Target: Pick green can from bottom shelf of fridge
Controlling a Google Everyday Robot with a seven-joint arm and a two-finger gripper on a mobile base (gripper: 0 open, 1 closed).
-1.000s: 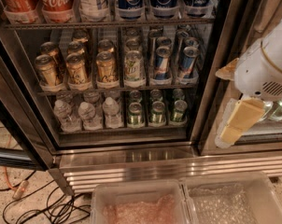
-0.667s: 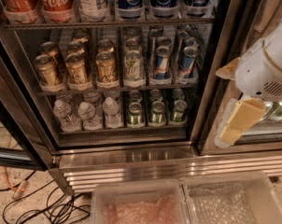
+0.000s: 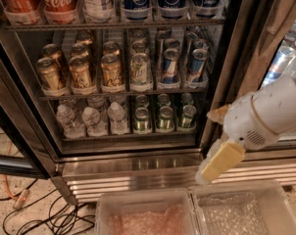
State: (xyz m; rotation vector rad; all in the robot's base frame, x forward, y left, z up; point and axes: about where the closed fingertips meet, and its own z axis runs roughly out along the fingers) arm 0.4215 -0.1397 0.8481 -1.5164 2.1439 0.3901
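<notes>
The fridge (image 3: 138, 168) stands with its door open. Several green cans (image 3: 164, 117) with silver tops stand in rows on the right half of the bottom shelf (image 3: 128, 136), behind its narrow front rail. My gripper (image 3: 217, 163), cream-yellow on a white arm, hangs to the right of the fridge opening. It is lower than the bottom shelf, in front of the steel base panel, and apart from the cans. It holds nothing that I can see.
Clear water bottles (image 3: 89, 120) fill the shelf's left half. Gold-tan cans (image 3: 80, 73) and blue-and-red cans (image 3: 180, 62) stand on the rack above, with cola cans higher up. Two clear plastic bins (image 3: 143, 214) sit on the floor in front. Cables (image 3: 35, 214) lie at the lower left.
My gripper and arm have moved down and to the left, from beside the door frame toward the front of the base panel. The cans have not moved.
</notes>
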